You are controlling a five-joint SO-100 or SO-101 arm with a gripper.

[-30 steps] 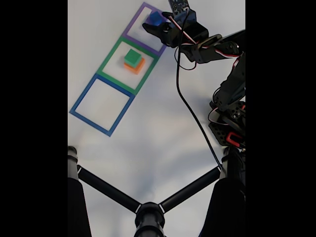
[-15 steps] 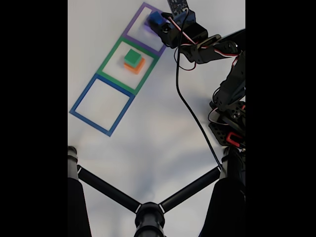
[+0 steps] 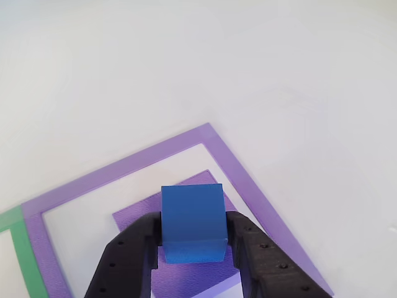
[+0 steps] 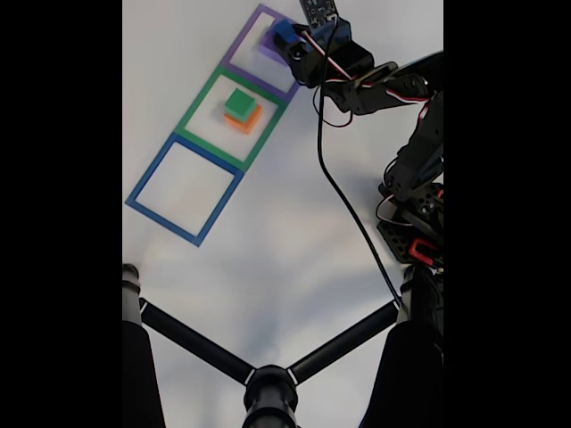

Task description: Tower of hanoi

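Observation:
A blue cube (image 3: 192, 217) sits between my gripper's (image 3: 193, 228) two black fingers (image 3: 133, 254), which are shut on its sides. Under it lies a larger purple block (image 3: 139, 217), inside the purple tape square (image 3: 232, 161). I cannot tell whether the cube rests on the block or hangs just above it. In the fixed view the gripper (image 4: 287, 40) holds the blue cube (image 4: 283, 34) at the top, over the purple block (image 4: 268, 45). A green cube (image 4: 239, 101) stands on an orange block (image 4: 250, 119) in the green square (image 4: 192, 111).
A blue tape square (image 4: 147, 183) with nothing inside lies lower left of the green one. The arm's base and a black cable (image 4: 343, 201) take up the right side. A black tripod-like stand (image 4: 268, 383) crosses the bottom of the fixed view.
The gripper with the blue cube has shifted slightly right and tilted. The purple block now shows beside the cube, where the fingers covered it before.

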